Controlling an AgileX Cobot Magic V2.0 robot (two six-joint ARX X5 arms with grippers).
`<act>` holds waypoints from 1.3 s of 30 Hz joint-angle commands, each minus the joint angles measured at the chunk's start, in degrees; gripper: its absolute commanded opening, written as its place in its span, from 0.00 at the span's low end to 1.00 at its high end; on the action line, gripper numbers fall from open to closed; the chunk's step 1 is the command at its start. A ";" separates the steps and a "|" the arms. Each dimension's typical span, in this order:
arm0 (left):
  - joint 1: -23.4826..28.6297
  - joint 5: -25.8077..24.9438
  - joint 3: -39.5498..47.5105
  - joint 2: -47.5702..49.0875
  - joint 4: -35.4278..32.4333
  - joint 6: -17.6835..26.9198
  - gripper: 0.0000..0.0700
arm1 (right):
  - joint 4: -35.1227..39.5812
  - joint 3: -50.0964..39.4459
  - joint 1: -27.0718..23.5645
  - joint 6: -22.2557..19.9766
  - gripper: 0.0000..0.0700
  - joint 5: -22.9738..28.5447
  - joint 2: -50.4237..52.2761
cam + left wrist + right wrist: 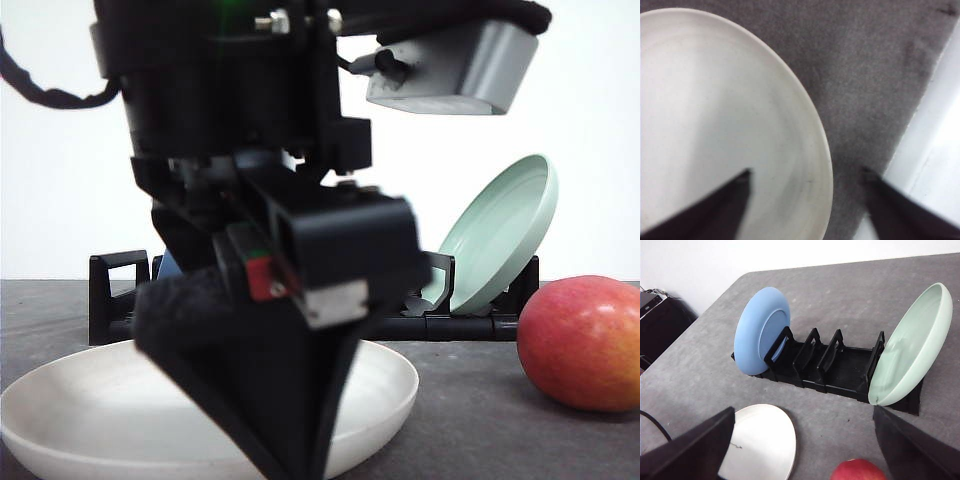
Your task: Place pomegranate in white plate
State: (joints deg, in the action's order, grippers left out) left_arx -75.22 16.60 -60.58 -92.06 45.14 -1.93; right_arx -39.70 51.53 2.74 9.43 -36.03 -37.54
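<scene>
Looking across the desk (470,430), you have the pomegranate (582,343) resting on the grey surface to the right of the white plate (60,410), apart from it and untouched. Your left hand (805,210) hangs over the plate's right edge with its fingers (715,210) spread wide and nothing between them; in the front view its dark body blocks much of the plate. Your right hand (805,450) is also wide and empty, high above the desk, with the top of the red fruit (860,470) showing just between its fingers and the plate lower on the near side. Behind them stands the black dish rack (825,370), holding the blue plate (762,330) at one end and the pale green plate (912,347) at the other (neither is your target). By my reading the pick has not yet begun, so you are at the approach step. The right hand looks the better placed for the fruit: bring it down over the pomegranate, keep the fingers wide enough for the round, glossy skin, and close around its widest part. Before you carry it across, move the left hand off the plate so the path and the landing spot are free.
</scene>
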 commanded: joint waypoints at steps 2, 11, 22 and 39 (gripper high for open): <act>-0.12 0.31 -1.31 2.44 0.51 -4.39 0.84 | -0.68 0.92 0.29 0.70 0.80 -0.66 -0.65; 3.09 0.31 -1.27 17.77 4.63 -11.24 0.85 | -11.45 0.92 4.75 -0.55 0.81 -0.67 -10.52; 4.44 0.57 4.70 46.12 6.25 -16.18 0.85 | -13.84 0.92 16.20 -6.32 1.00 15.23 -27.64; 4.44 3.39 10.88 73.82 10.14 -20.99 0.85 | -5.99 0.92 21.13 -8.61 1.00 24.19 -47.52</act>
State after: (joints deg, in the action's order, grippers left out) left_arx -70.15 19.62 -49.41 -18.11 55.75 -22.14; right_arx -45.98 51.62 23.51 1.65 -11.81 -83.84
